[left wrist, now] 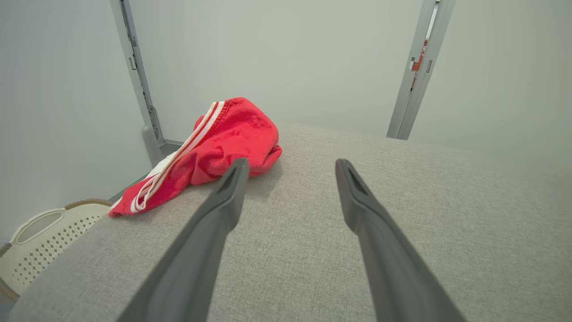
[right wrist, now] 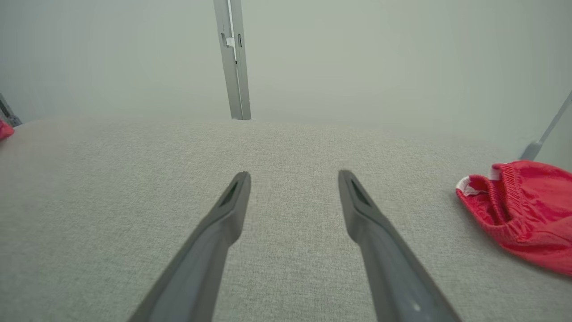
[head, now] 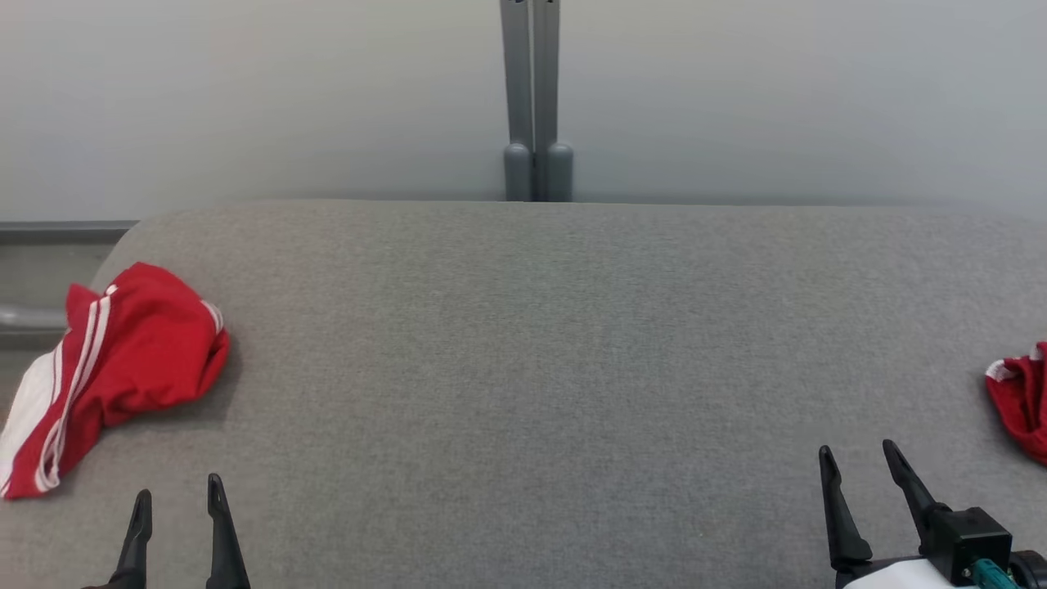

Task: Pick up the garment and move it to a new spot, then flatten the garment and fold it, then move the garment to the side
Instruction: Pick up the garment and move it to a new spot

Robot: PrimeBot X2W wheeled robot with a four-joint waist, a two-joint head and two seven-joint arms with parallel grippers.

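Though crumpled, red white-striped garment

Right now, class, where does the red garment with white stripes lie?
In the head view the striped garment lies bunched at the grey table's left edge, ahead of the open left gripper.

Left edge of the table: red garment with white side stripes and a white panel, crumpled in a loose heap, one end hanging past the rim. Right edge: second red garment with a ribbed band and white trim, bunched, partly cut off by the frame. The two lie well apart.
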